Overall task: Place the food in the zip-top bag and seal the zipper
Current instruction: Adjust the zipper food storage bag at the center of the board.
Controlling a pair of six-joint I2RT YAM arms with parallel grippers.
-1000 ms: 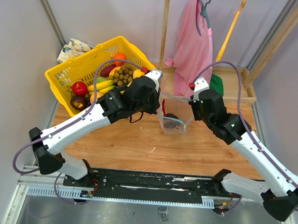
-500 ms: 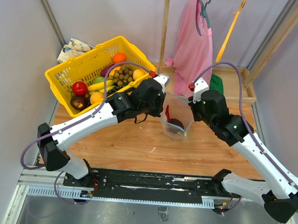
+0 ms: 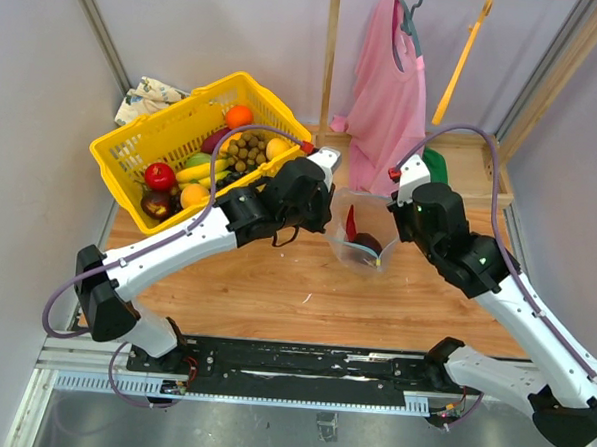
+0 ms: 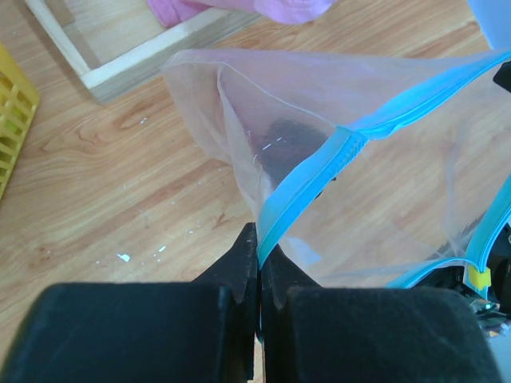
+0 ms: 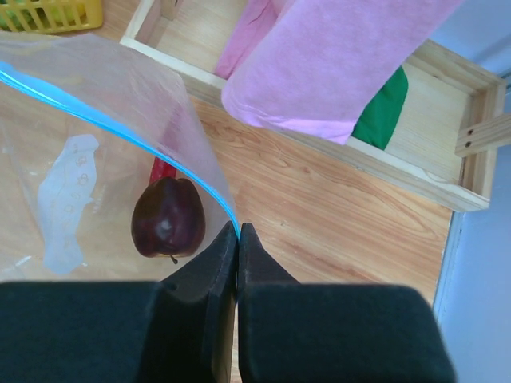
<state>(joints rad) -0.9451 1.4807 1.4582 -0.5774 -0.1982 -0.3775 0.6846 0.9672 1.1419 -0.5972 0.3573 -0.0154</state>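
Note:
The clear zip-top bag (image 3: pixel 363 232) hangs between my two grippers above the wooden table. Inside it lie a red chili (image 3: pixel 352 223) and a dark purple fruit (image 3: pixel 367 247); both also show in the right wrist view, the fruit (image 5: pixel 166 219) and the chili (image 5: pixel 163 170). My left gripper (image 4: pixel 259 239) is shut on the blue-green zipper (image 4: pixel 319 179) at the bag's left edge. My right gripper (image 5: pixel 238 230) is shut on the zipper (image 5: pixel 104 120) at the right edge. The bag's white label (image 5: pixel 68 195) shows through the plastic.
A yellow basket (image 3: pixel 162 151) with more toy fruit stands at the back left. A wooden tray (image 3: pixel 462 167) with a green item and a hanging pink cloth (image 3: pixel 391 88) is behind the bag.
Both grippers have barely moved the bag. The chili and dark fruit have shifted inside it.

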